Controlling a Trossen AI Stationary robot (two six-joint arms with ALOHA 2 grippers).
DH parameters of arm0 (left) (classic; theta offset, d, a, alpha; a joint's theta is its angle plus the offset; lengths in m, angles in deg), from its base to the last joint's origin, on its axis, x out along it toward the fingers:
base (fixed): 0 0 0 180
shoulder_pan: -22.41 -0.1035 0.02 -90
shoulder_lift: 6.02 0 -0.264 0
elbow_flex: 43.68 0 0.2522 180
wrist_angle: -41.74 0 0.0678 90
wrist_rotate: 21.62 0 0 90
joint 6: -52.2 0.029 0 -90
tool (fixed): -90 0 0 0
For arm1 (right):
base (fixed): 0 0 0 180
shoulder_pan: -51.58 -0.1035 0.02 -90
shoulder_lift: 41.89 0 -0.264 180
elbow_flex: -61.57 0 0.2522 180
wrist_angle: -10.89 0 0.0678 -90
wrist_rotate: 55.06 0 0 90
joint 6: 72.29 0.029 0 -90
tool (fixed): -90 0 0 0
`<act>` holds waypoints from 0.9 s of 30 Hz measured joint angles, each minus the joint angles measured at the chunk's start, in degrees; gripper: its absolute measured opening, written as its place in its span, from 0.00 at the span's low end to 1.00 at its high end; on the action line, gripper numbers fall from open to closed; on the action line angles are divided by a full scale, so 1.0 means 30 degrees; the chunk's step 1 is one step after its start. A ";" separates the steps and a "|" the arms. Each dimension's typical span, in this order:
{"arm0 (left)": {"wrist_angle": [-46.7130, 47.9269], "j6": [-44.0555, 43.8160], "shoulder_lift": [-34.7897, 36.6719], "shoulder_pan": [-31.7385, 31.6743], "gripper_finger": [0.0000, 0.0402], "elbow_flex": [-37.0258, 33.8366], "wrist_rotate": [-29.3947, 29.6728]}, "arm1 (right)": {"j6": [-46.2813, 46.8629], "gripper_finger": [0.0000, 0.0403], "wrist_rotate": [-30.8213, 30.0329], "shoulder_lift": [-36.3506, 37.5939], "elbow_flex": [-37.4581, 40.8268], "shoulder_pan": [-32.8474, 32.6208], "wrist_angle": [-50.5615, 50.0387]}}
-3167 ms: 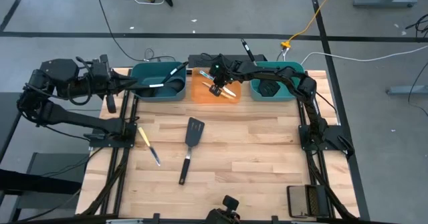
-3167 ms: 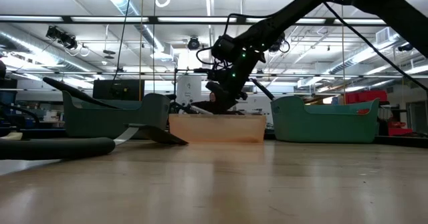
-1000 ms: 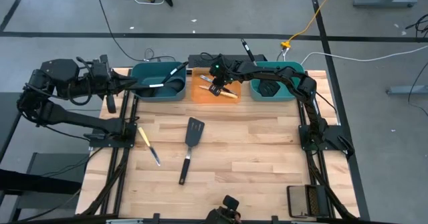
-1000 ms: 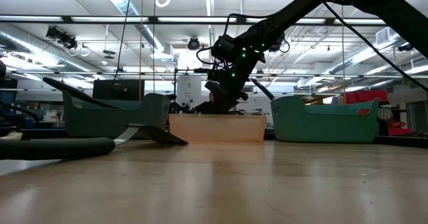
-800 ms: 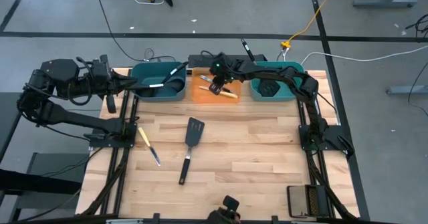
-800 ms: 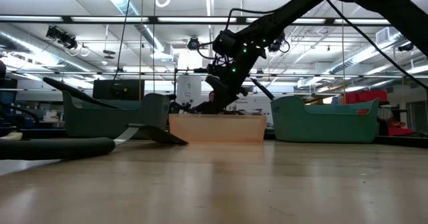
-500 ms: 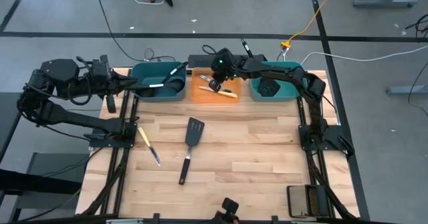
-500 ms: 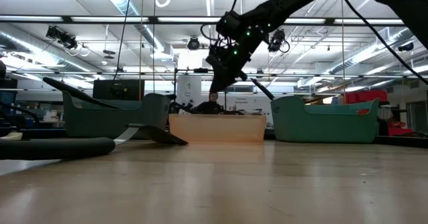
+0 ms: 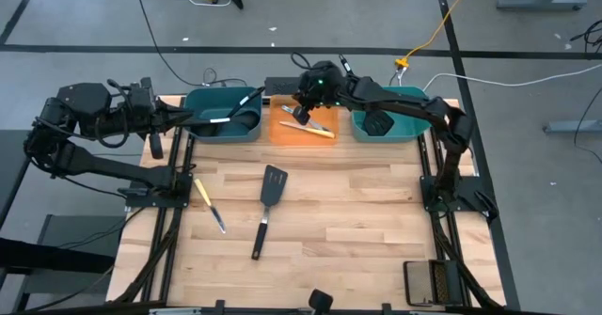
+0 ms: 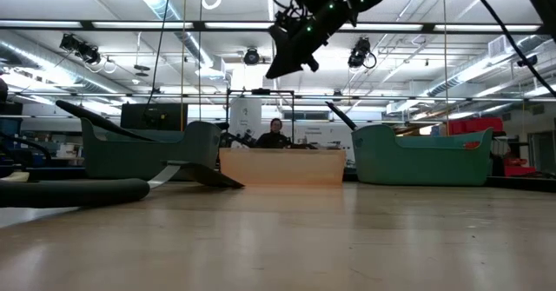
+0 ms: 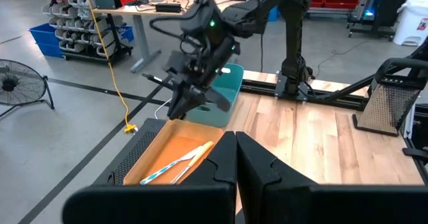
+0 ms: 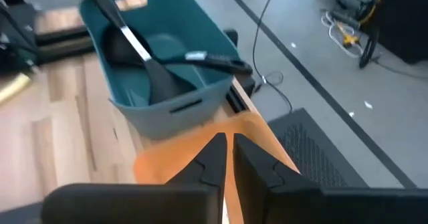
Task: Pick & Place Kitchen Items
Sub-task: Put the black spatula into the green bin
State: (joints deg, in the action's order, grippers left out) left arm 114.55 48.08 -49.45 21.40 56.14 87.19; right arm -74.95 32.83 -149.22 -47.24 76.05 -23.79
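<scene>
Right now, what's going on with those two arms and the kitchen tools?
Right gripper empty, high above orange bin. Left gripper shut, parked at table's left. Black spatula and yellow-handled knife on the table, nothing blocking them.

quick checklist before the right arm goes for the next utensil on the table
1. Right gripper empty: ok, nothing hangs from it in the low view.
2. Right gripper clear of the orange bin: ok, it is raised well above the rim.
3. Knives in the orange bin: ok, they lie flat inside.
4. Spatula reachable: ok, it lies alone on the table.
5. Yellow-handled knife free: ok, on the table near the left side.
6. Left gripper out of the way: ok, parked by the left teal bin, shut.
</scene>
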 joint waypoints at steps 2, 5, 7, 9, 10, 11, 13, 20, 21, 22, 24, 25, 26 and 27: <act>0.0000 0.0000 0.0003 -0.0002 0.00 0.0000 0.0006 | -0.0022 0.08 0.0009 0.0177 0.0000 -0.0127 0.0203; -0.0007 0.0000 -0.0002 -0.0003 0.00 0.0000 0.0000 | -0.0486 0.08 0.0028 0.0314 0.0000 -0.0354 0.0376; -0.0004 0.0000 0.0003 0.0001 0.00 0.0000 0.0000 | -0.0833 0.08 0.0006 0.0321 0.0000 -0.0537 0.0560; 0.0000 0.0000 0.0003 0.0004 0.00 0.0000 0.0002 | -0.0991 0.08 0.0014 0.0321 0.0000 -0.0738 0.0602; -0.0001 0.0000 0.0003 0.0004 0.00 0.0000 0.0000 | -0.0991 0.08 0.0014 0.0321 0.0000 -0.0827 0.0602; -0.0007 0.0000 0.0023 -0.0002 0.00 0.0000 0.0000 | -0.0984 0.08 0.0014 0.0321 0.0000 -0.0919 0.0602; 0.0007 -0.0011 0.0150 -0.0003 0.00 0.0000 0.0000 | -0.0980 0.08 0.0014 0.0321 0.0000 -0.1126 0.0621; 0.0006 -0.0037 0.0156 -0.0003 0.00 0.0022 0.0000 | -0.0933 0.03 0.0006 0.0321 0.0000 -0.1725 0.0821; 0.0000 -0.0044 0.0163 -0.0003 0.00 0.0022 0.0000 | -0.0933 0.02 0.0006 0.0321 0.0000 -0.1798 0.0821; 0.0007 -0.0051 0.0178 0.0001 0.00 0.0022 0.0000 | -0.0929 0.01 0.0006 0.0321 0.0000 -0.1870 0.0821; 0.0000 -0.0051 0.0179 -0.0003 0.00 0.0022 0.0001 | -0.0933 0.01 0.0006 0.0338 0.0000 -0.2003 0.0862; 0.0007 -0.0051 0.0178 -0.0003 0.00 0.0022 0.0005 | -0.0933 0.02 0.0006 0.0401 0.0000 -0.2053 0.0823; 0.0007 -0.0032 0.0170 0.0000 0.00 0.0022 0.0003 | -0.0933 0.02 0.0001 0.0454 0.0000 -0.2118 0.0829; 0.0007 -0.0022 0.0170 0.0001 0.00 0.0022 0.0000 | -0.0932 0.02 0.0006 0.0542 0.0000 -0.2168 0.0923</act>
State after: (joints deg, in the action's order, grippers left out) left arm 114.57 48.01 -48.93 21.40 56.20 87.19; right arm -77.74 32.85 -147.59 -47.24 69.54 -21.03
